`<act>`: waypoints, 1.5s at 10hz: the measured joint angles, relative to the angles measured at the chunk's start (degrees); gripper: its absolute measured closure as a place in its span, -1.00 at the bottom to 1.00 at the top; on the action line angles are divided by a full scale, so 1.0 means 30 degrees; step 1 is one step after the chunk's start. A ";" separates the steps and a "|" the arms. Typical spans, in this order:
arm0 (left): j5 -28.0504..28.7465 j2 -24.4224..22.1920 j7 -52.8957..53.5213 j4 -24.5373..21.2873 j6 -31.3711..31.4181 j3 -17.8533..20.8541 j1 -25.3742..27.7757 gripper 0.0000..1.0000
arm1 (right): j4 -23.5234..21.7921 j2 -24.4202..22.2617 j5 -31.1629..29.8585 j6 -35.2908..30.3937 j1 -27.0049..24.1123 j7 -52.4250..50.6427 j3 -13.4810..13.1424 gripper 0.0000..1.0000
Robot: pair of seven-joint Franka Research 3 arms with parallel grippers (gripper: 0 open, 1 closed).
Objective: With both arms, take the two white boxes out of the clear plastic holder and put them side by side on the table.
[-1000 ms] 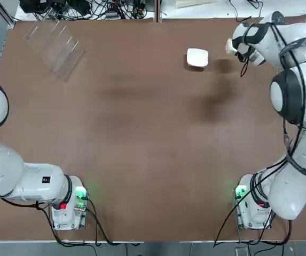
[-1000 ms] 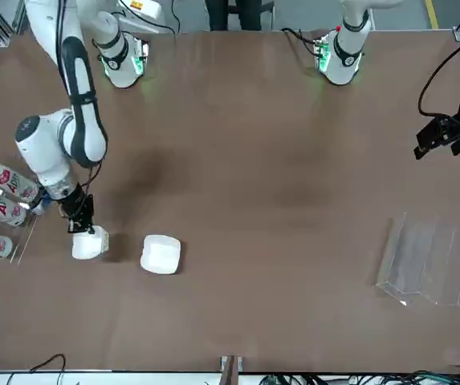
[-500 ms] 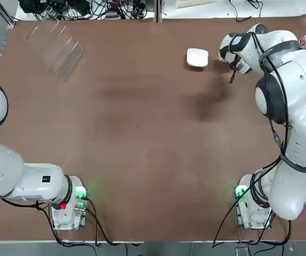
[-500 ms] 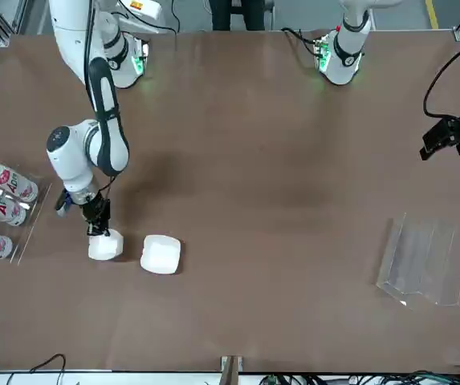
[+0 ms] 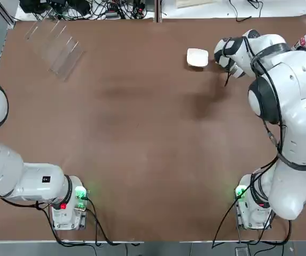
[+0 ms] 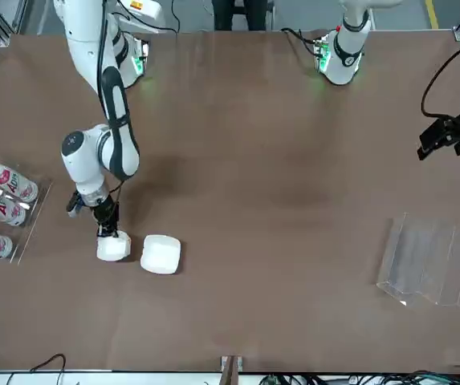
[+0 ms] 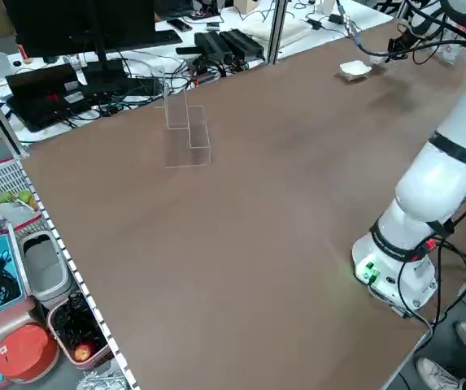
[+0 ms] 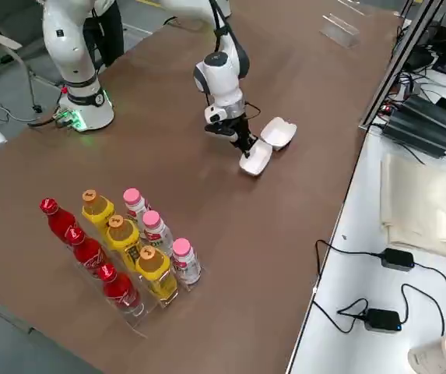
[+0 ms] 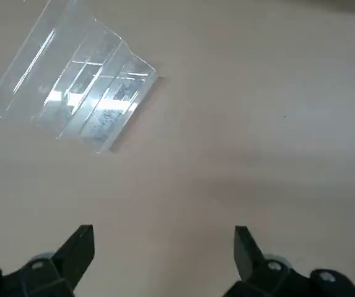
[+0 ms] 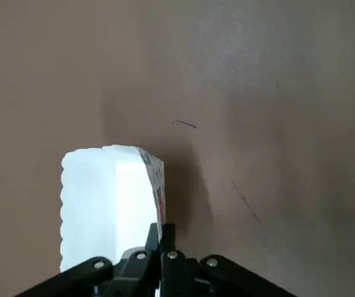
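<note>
Closer to the resting box [image 6: 160,254] had moved the right gripper [image 10: 160,230], pinching the carried box [image 6: 114,246]; overshooting risked a bump; left gripper [image 9: 164,226] hung spread, table's left side

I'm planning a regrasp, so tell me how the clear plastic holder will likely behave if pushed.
The clear plastic holder looks stiff, its walls keeping straight, crisp folds. Being thin-walled, it's probably light and may slide. It seems unlikely to roll, given its flat, angular panels.
</note>
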 joint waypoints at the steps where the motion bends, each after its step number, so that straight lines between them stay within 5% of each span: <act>1: 0.0034 0.0045 0.0000 -0.0012 -0.0003 -0.0006 -0.0017 -0.99 | 0.0112 0.0119 0.0292 0.0295 0.0020 0.0001 0.0284 0.96; 15: 0.0073 0.0402 0.0085 0.0010 -0.0381 -0.0034 0.0098 -0.99 | 0.0451 0.0606 0.1731 0.0837 0.0075 0.0071 0.0472 0.92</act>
